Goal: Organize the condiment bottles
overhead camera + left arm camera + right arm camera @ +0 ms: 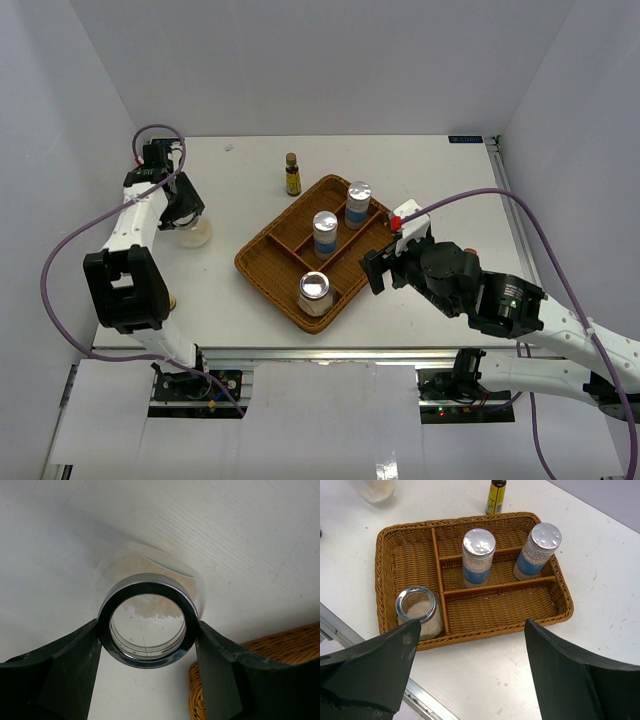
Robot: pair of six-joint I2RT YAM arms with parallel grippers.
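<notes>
- The left gripper (pixel 183 215) is clamping a glass jar (pixel 192 233) in the top view. The jar is held up above the table (pixel 230 160), well off the left side of the tray (pixel 262 268).
- The right gripper (pixel 385 262) is hanging wide and empty just off the tray's right edge.
- In the tray, one blue-labelled shaker (pixel 326 233) and the other shaker (pixel 358 203) are standing near the middle, and a second jar (pixel 314 292) is sitting in the near corner. An amber bottle (pixel 292 175) is standing on the table just beyond the tray's far corner.
- In the left wrist view, the left gripper (pixel 148 627) is pinching the glass jar (pixel 150 580) with its fingers (pixel 75 665) touching opposite sides of the silver lid (pixel 105 625). The tray's (pixel 250 660) corner is showing close by.
- In the right wrist view, the right gripper (pixel 472 625) is gaping with nothing between its fingers (pixel 375 665). The tray (pixel 385 580) is lying ahead of it, and both shakers appear to be sharing the middle slot. The second jar (pixel 419 611) is sitting at the near end of the long slot.
- The step in hand seems to be lifting the jar:
  - The hold is only on a smooth round lid, so the squeeze needs to be firm and centred.
  - The rise needs to be straight and level.
  - The jar's base needs to clear the tray's rim.
  - The free stretch of the long slot behind the second jar looks like the place to set it.
</notes>
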